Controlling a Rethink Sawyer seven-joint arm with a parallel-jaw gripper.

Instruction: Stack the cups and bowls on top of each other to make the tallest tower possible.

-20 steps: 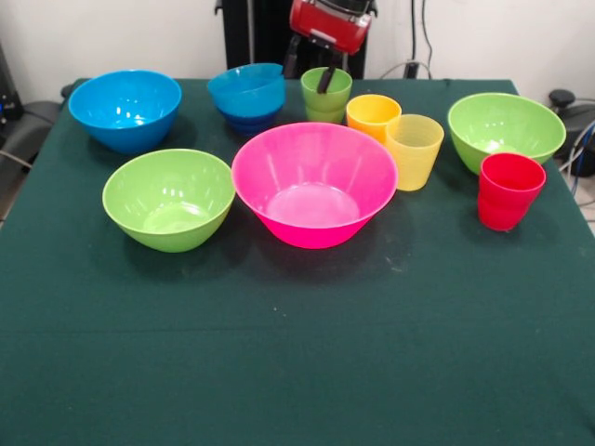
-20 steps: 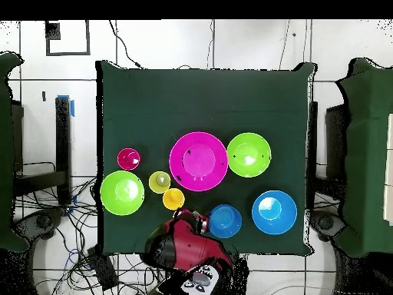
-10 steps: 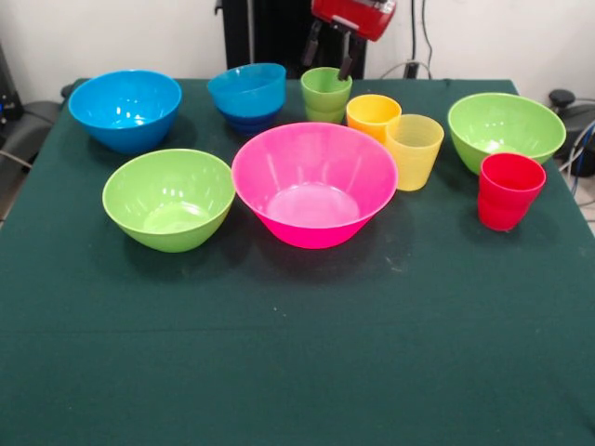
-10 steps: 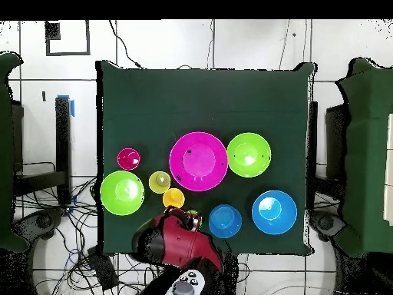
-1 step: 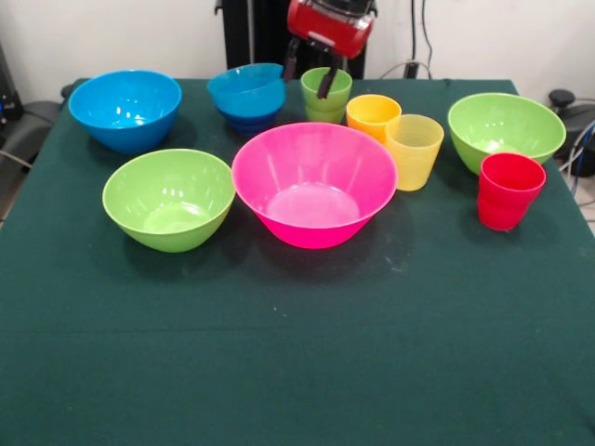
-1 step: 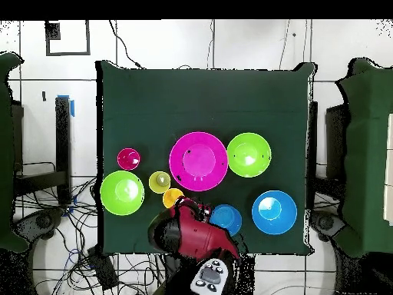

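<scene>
My gripper [image 5: 309,72] hangs open at the back of the table. One finger [image 5: 325,82] hangs in front of the green cup's rim; the other stands outside the cup's left wall, beside the tower [image 5: 247,95] of nested blue bowls. The orange cup [image 5: 372,113], yellow cup [image 5: 414,149] and red cup [image 5: 508,190] stand in a line to the right. In the middle sits the pink bowl [image 5: 313,181], with lime green bowls [image 5: 169,198] [image 5: 505,128] on either side and a bright blue bowl [image 5: 125,109] at the back left. In the overhead view the red arm [image 6: 192,234] hides the green cup.
A dark green cloth [image 5: 297,353] covers the table. In the overhead view the tower [image 6: 228,219] sits beside the bright blue bowl [image 6: 274,212], and the arm overlaps the orange cup [image 6: 172,197]. Cables lie on the floor around the table.
My gripper has moved to the left from its spot half a second ago, so one finger is back in front of the green cup's rim. Cups and bowls have not moved.
</scene>
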